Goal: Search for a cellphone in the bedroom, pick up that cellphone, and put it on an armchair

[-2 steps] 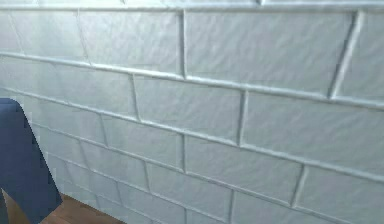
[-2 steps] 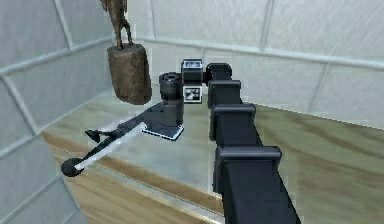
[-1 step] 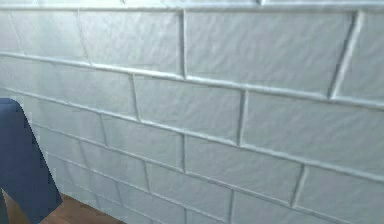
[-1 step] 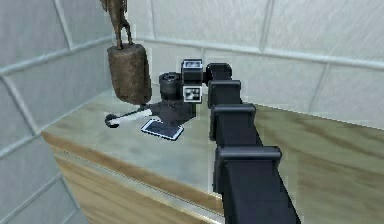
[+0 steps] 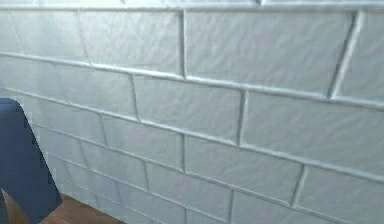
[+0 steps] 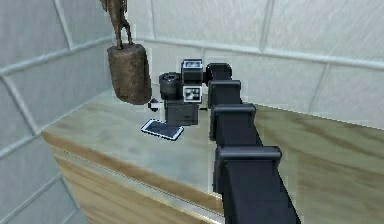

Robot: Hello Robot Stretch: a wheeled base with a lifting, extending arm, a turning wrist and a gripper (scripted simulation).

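Note:
A dark flat cellphone [image 6: 162, 128] with a pale rim lies on a light wooden top [image 6: 110, 135] in the arm side view. The arm's dark bar [image 6: 240, 150] reaches out over this top from the bottom edge. At its far end stand the white marked squares [image 6: 190, 82], and left of them is the gripper [image 6: 160, 98], just beyond the phone. I cannot tell whether the gripper touches the phone or holds anything, since the phone rests on the surface right by it.
A brown statue on a rounded base [image 6: 128, 65] stands on the top just left of the gripper. A white brick wall [image 5: 220, 100] is close ahead. A blue object [image 5: 20, 165] sits at the forward view's left, above wood floor [image 5: 80, 212].

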